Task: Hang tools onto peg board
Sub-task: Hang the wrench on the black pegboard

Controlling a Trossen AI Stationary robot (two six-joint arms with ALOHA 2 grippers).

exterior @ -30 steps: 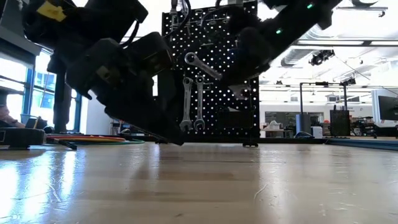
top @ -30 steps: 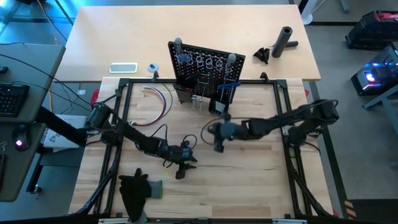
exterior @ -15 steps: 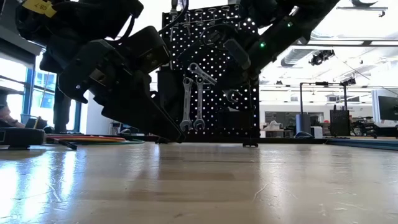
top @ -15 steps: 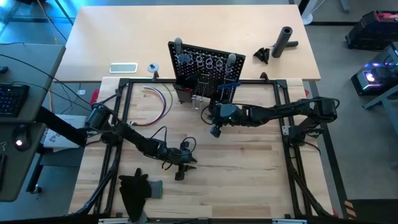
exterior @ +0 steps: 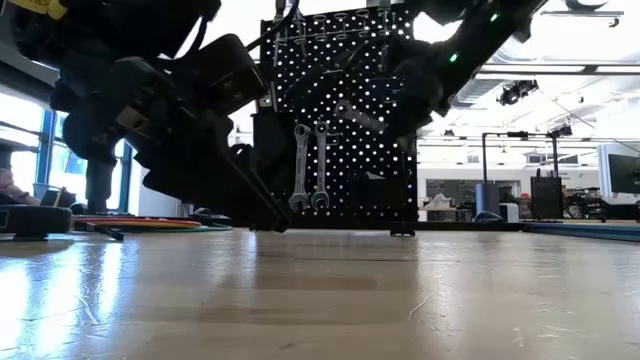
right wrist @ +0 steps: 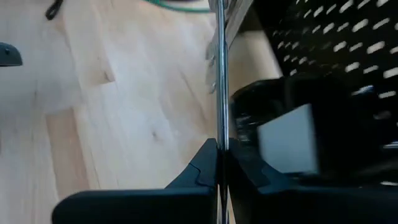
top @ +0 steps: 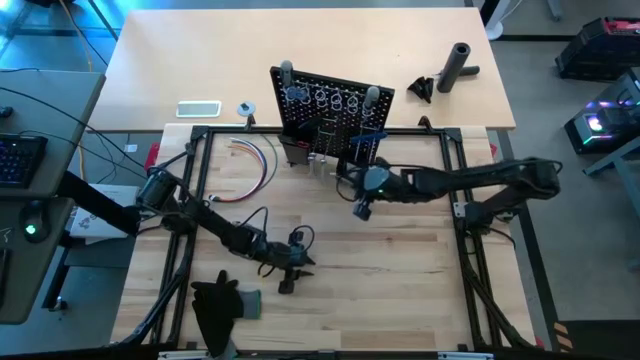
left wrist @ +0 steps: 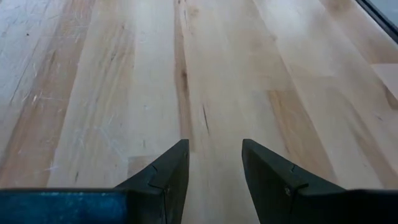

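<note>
Low over the bare wooden counter (left wrist: pixel 205 68), left claw (top: pixel 288 278), fingers (left wrist: pixel 165 177) parted with nothing between them, only planks ahead. Just behind and beside it, toward the near edge, a black glove-like cloth (top: pixel 215 305) lying flat. Well beyond that claw, a loop of coloured wires (top: pixel 258 160) on the counter. Farther right, right claw (top: pixel 362 207) up close in front of the peg board (top: pixel 330 105), fingers (right wrist: pixel 199 171) pinched together on a slim silver wrench (right wrist: pixel 219 81), shaft running straight out ahead of the fingertips toward the board's perforated face. Left of that held wrench, two more silver wrenches (exterior: pixel 309 165) hanging side by side on the board. Past the board, well off to the right, a black cylinder (top: pixel 459 65) lying on the far counter.
</note>
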